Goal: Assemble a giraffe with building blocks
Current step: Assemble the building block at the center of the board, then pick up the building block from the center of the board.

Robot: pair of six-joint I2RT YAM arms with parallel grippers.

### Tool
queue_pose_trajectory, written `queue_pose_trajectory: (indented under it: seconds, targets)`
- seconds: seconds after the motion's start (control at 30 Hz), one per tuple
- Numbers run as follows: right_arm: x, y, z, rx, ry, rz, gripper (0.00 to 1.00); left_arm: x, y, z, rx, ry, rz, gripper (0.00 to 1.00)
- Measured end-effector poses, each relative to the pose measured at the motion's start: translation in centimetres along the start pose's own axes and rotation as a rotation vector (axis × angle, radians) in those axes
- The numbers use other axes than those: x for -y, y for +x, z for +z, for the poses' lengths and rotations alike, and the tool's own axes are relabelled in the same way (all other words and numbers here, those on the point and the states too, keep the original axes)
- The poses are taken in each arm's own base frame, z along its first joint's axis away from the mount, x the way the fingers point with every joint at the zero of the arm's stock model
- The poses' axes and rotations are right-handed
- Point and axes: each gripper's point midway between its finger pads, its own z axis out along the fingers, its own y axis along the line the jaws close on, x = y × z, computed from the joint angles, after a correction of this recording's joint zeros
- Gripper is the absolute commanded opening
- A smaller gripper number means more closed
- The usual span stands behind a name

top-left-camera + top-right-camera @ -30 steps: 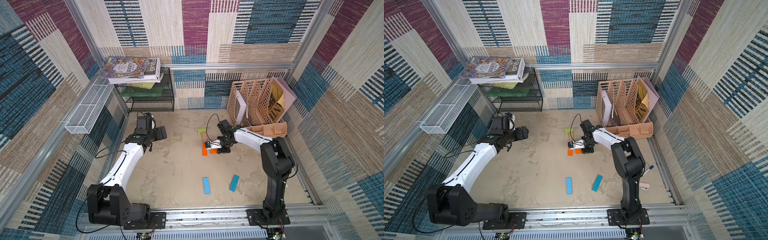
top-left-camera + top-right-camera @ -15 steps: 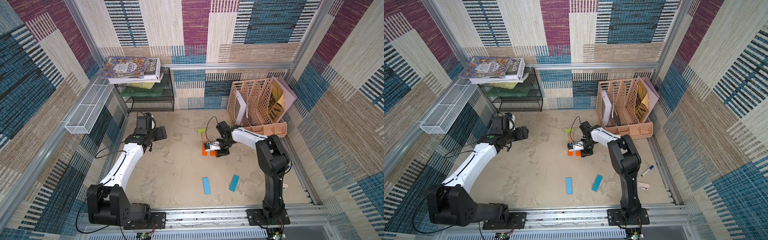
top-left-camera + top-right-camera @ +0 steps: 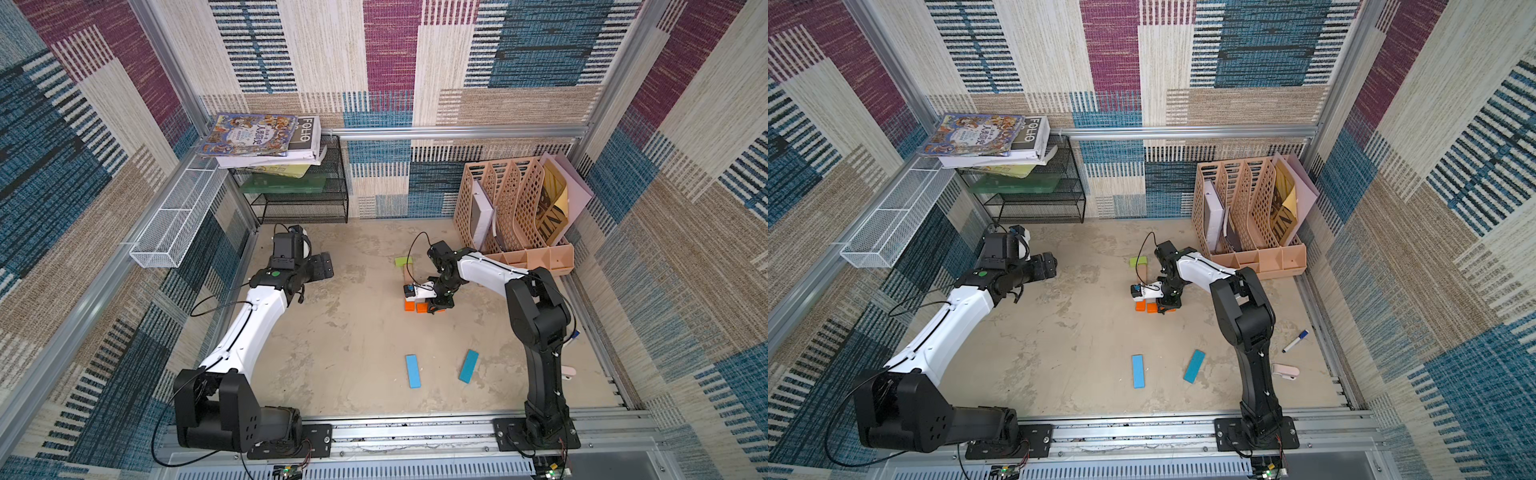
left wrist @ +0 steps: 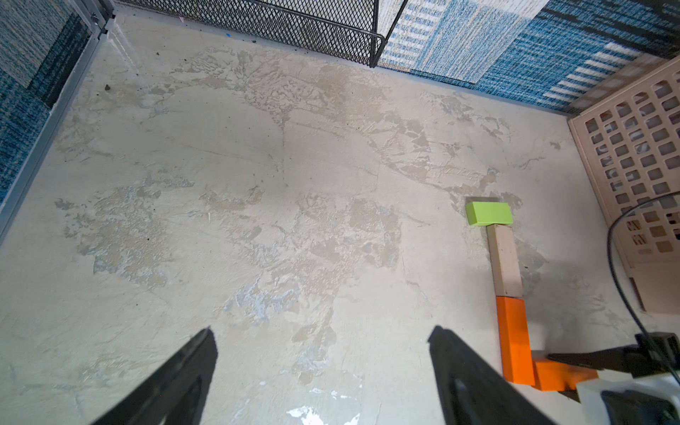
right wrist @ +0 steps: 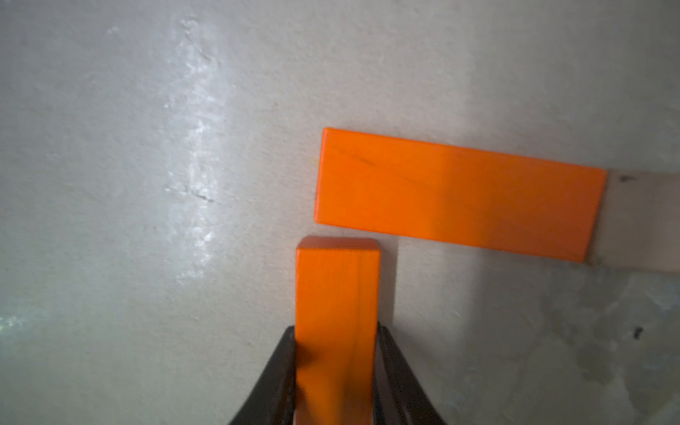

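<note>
On the floor lies a line of building blocks, part of the giraffe: a lime-green block (image 3: 404, 261), a tan block (image 4: 507, 261), then an orange block (image 5: 456, 195). My right gripper (image 5: 336, 331) is shut on a second orange block (image 5: 336, 287). That block stands at a right angle to the lying orange one, its end almost touching the near end of that block's long side. Two blue blocks (image 3: 413, 370) (image 3: 468, 365) lie apart nearer the front in both top views. My left gripper (image 4: 322, 335) hovers open and empty at the left, well away from the blocks.
A tan file organizer (image 3: 515, 216) stands at the back right, close behind the right arm. A black wire rack (image 3: 299, 195) with books is at the back left, beside a white mesh basket (image 3: 174, 224). A marker (image 3: 1296, 341) and a pale clip (image 3: 1285, 371) lie at the right.
My right gripper has carried the orange block slightly left, up to the lying orange block. The left arm has not moved.
</note>
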Motion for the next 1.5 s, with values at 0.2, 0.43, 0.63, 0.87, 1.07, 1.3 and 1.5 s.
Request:
queue_pose_trajectory:
  seconds: [0.2, 0.43, 0.63, 0.87, 1.07, 1.3, 1.5]
  targets:
    - [0.1, -0.1, 0.1, -0.001, -0.003, 0.005, 0.3, 0.0, 0.0, 0.0, 0.0, 0.0, 0.0, 0.94]
    - [0.3, -0.3, 0.2, 0.003, -0.003, 0.009, 0.3, 0.0, 0.0, 0.0, 0.0, 0.0, 0.0, 0.94]
    - [0.3, -0.2, 0.3, 0.001, -0.006, 0.014, 0.42, 0.0, 0.0, 0.1, -0.002, 0.0, 0.0, 0.94]
    - [0.5, 0.5, -0.3, -0.006, 0.029, 0.02, 0.61, 0.0, 0.0, 0.1, -0.002, -0.001, 0.0, 0.94]
    - [0.6, -0.6, -5.3, 0.028, 0.148, -0.003, 0.62, -0.1, 0.2, 0.2, -0.007, -0.002, 0.0, 0.94]
    - [-2.6, -6.0, -14.6, 0.135, 0.422, -0.013, 0.75, 0.0, 0.3, 0.5, -0.015, 0.0, -0.001, 0.94]
    - [-11.6, -12.7, -20.0, 0.365, 0.517, 0.004, 0.96, 0.1, 0.3, 0.4, -0.013, 0.006, -0.001, 0.94]
